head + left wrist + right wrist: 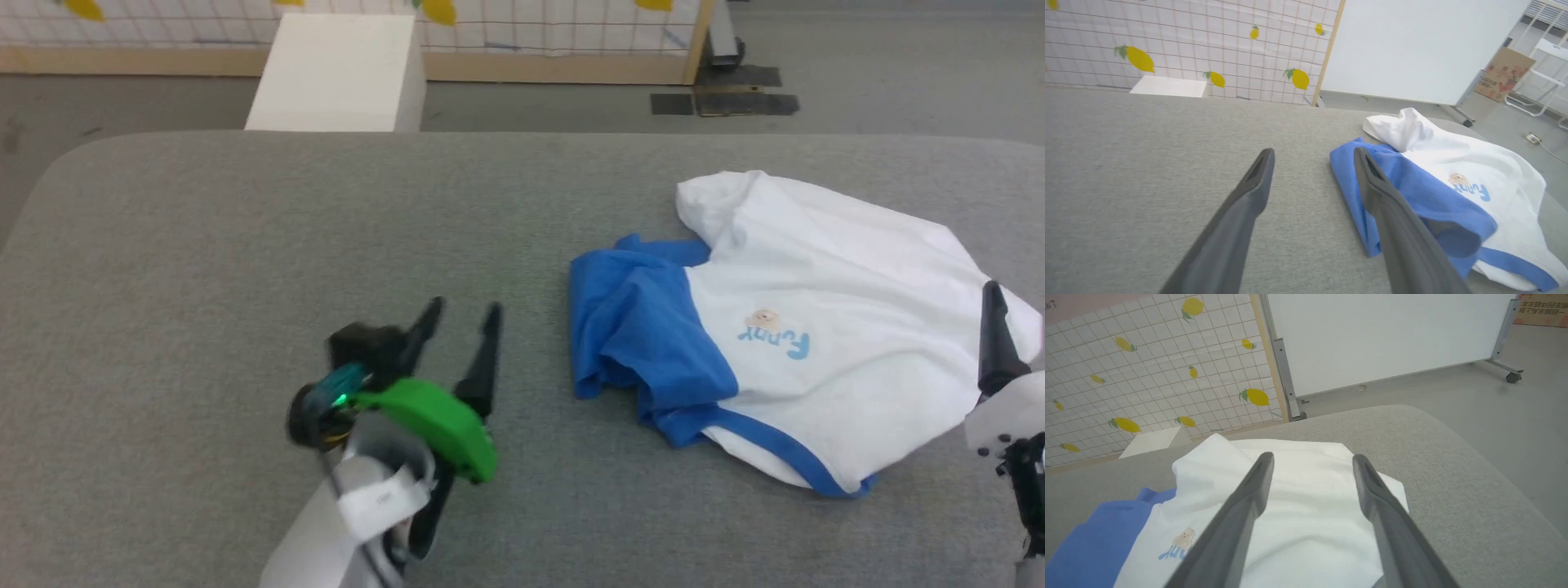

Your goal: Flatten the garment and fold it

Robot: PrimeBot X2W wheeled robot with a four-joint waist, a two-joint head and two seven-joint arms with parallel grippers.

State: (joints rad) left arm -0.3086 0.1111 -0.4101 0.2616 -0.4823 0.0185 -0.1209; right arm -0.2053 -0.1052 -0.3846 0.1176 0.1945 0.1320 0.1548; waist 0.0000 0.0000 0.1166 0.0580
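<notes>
The right claw (pixel 1313 458) stands wide, its 2 fingers (pixel 1241 514) empty over the white body of the shirt (pixel 1306 526), rumpled on the grey counter (pixel 1453 490). Its blue sleeve (pixel 1094 539) lies lower left; a lemon-patterned wall (pixel 1147 375) stands behind.

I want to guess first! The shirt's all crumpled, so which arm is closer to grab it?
Probably the right. The right pincer hangs open directly over the garment, above its white cloth, while the left pincer is open over bare table beside the blue sleeve.
</notes>
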